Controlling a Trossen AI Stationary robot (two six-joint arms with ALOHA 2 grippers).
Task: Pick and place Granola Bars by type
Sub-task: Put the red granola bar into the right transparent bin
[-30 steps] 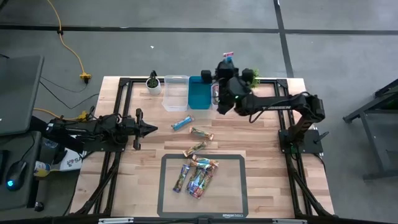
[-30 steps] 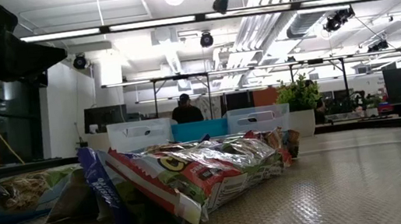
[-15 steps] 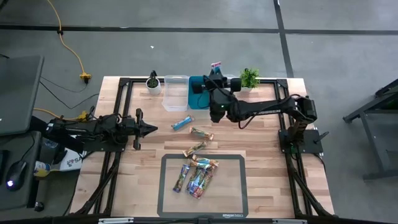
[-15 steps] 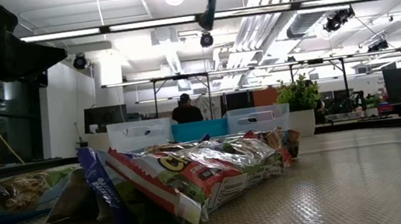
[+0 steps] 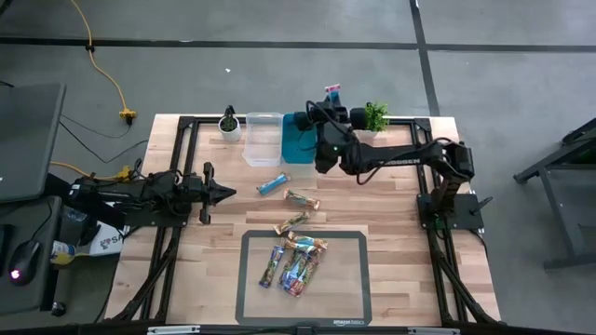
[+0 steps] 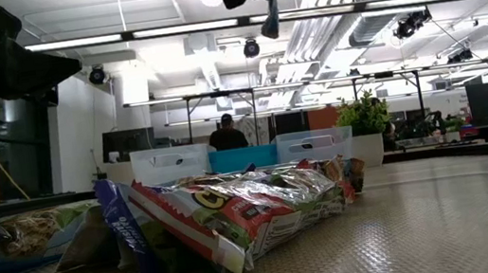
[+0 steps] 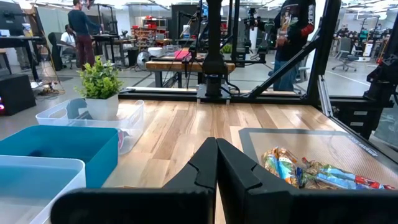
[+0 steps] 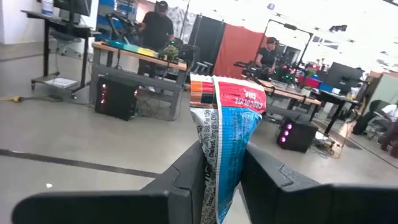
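Note:
My right gripper (image 5: 331,100) is raised high over the table's far edge, beside the blue bin (image 5: 298,140), and is shut on a granola bar in a blue, white and red wrapper (image 8: 222,124). Loose bars lie on the wood: a blue one (image 5: 273,185), a brown one (image 5: 302,199) and one more (image 5: 293,221). Several others are piled on the grey mat (image 5: 294,263). My left gripper (image 5: 226,193) is shut and waits low at the table's left, pointing toward the loose bars. My right gripper pinches the blue, white and red bar by its lower part (image 8: 219,186) between the two fingers (image 8: 189,171). The rest of the wrapper stands out past the fingertips, its crimped red end (image 8: 227,87) free. The bar is lifted clear, high above the table.
A clear bin (image 5: 264,138) stands to the left of the blue bin, and another clear bin (image 6: 314,144) stands to its right. Two small potted plants (image 5: 229,123) (image 5: 374,115) stand at the far edge. People are in the room beyond the table.
My right gripper, keeping the bar, has swung along the far edge toward the table's left, over the blue bin, then come back a little to the right. Its arm has lowered and folded nearer the bins. The left arm and the loose bars have stayed put.

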